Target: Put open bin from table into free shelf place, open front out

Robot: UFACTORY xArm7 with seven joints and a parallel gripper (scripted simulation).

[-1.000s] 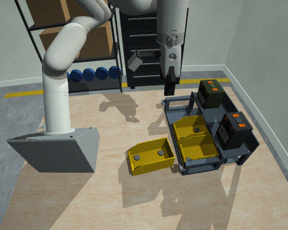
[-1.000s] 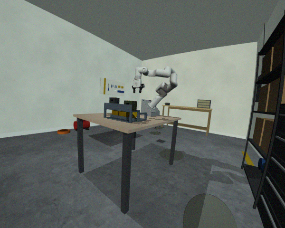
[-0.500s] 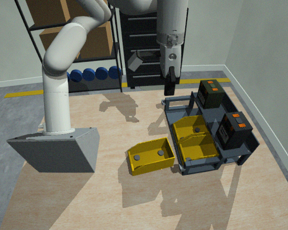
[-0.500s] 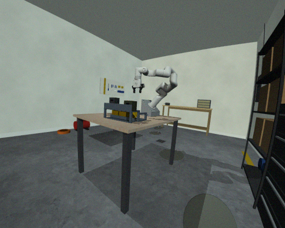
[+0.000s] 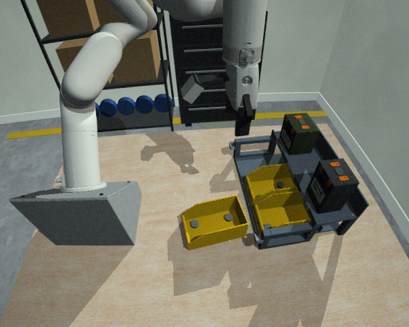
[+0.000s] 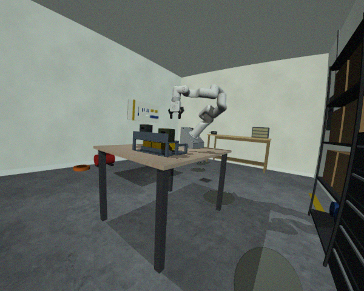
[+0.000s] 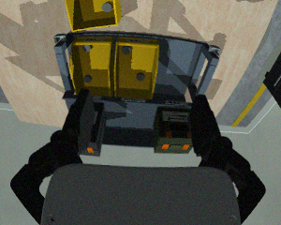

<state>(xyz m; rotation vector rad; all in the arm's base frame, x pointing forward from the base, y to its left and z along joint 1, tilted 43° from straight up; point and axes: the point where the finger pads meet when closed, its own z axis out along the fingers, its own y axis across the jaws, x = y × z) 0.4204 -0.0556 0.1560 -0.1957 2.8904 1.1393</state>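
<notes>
The open yellow bin (image 5: pixel 213 223) (image 7: pixel 91 14) stands level on the table, with two round grey parts (image 5: pixel 194 223) (image 5: pixel 228 217) in it. It lies in front of the grey shelf (image 5: pixel 285 233) (image 6: pixel 150 135), its low open front turned away from the shelf. Two more yellow bins (image 5: pixel 268 182) (image 5: pixel 285 211) (image 7: pixel 96 61) (image 7: pixel 137 63) stand side by side on the shelf, open fronts toward the loose bin. The free place (image 5: pixel 255 162) (image 7: pixel 173 66) is beside them, at the end by the far side frame. My gripper (image 5: pixel 242 133) (image 6: pixel 175 117) is open and empty, high above the shelf.
On the raised rear board of the shelf stand a dark green box (image 5: pixel 299 137) (image 7: pixel 173 138), behind the free place, and a black box (image 5: pixel 333 186) (image 6: pixel 145 127), behind the bins. Side frames and a front lip bound the shelf. The arm's slanted base (image 5: pixel 84 221) stands on the table.
</notes>
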